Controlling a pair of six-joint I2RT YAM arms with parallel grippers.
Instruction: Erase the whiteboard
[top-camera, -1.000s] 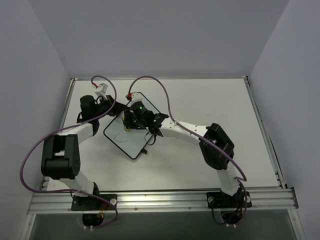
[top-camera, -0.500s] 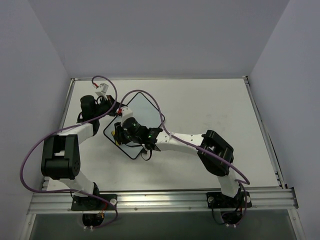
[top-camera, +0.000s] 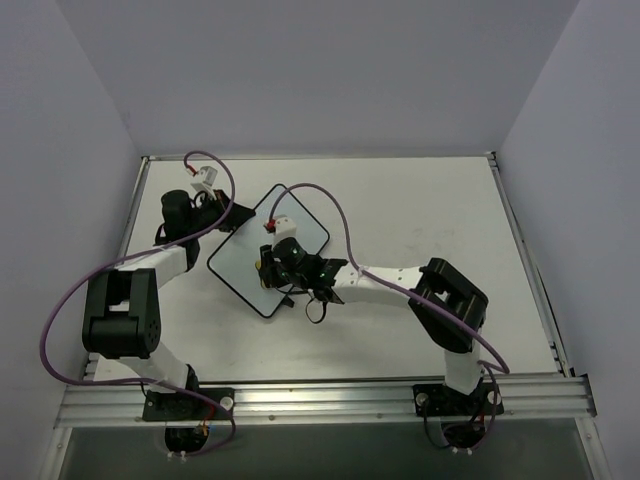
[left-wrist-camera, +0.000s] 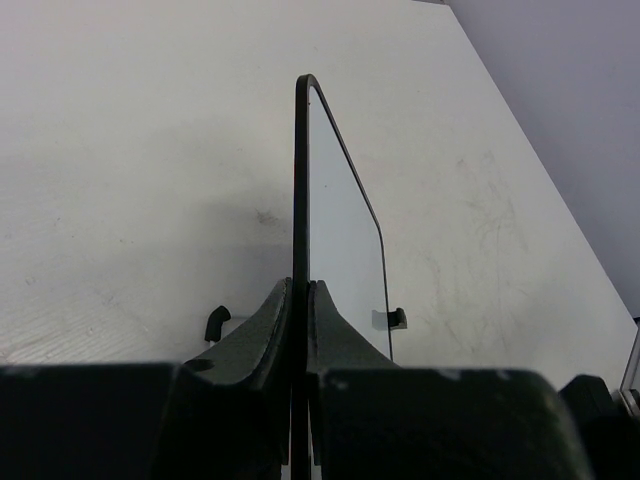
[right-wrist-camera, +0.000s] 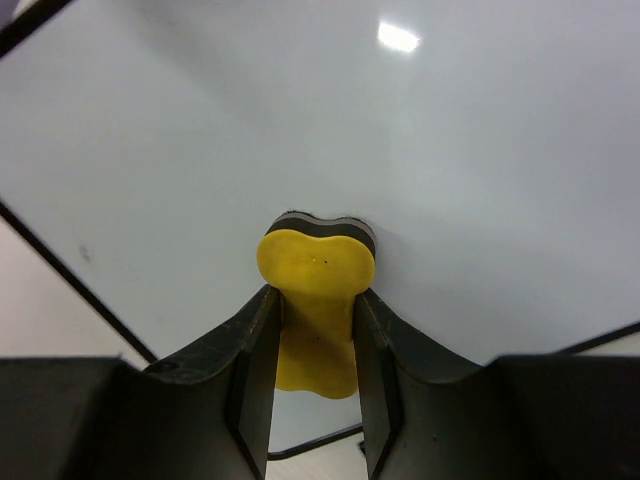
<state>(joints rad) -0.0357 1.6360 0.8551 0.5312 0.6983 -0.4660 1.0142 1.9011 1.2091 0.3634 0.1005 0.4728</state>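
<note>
Matte surface (top-camera: 450, 220) bears a glossy whiteboard (top-camera: 236, 263); left jaws pinch its thin rim, right jaws clamp a yellow eraser (right-wrist-camera: 315, 280).

Overhead view: bright, even, diffuse light; my arms throw faint soft shadows on counter (top-camera: 420, 200). Right wrist view: small white glare spot upper right on whiteboard (right-wrist-camera: 480, 180); yellow eraser (right-wrist-camera: 315, 262) sharp; my right claw (right-wrist-camera: 316, 300) dark, slightly soft near lens. Left wrist view: soft grey shadow on counter left of whiteboard edge; my left claw (left-wrist-camera: 301, 290) underexposed, nearly black.
</note>
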